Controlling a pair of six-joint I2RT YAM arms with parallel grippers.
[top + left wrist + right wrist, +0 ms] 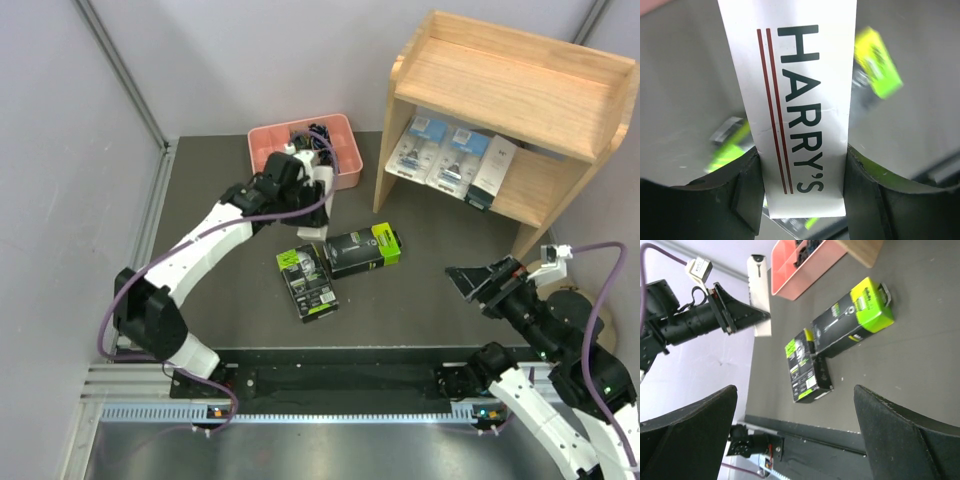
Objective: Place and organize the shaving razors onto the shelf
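Note:
My left gripper (312, 200) is shut on a slim white razor box (320, 212) marked HARRY'S and holds it above the mat, in front of the pink tray. The left wrist view shows that box (800, 100) clamped between both fingers (745, 195). Two black razor boxes with lime-green ends lie on the mat below, one (365, 250) to the right and one (307, 283) nearer. The wooden shelf (520, 80) stands at the back right; its lower tier holds two blue blister packs (418, 150) (457, 160) and a second white box (492, 172). My right gripper (470, 282) is open and empty.
The pink divided tray (345, 170) of small dark items sits at the back centre, just behind the left gripper. In the right wrist view the black boxes (850, 322) (807, 370), the held white box (760, 295) and the tray (800, 270) all show. Grey walls enclose the mat.

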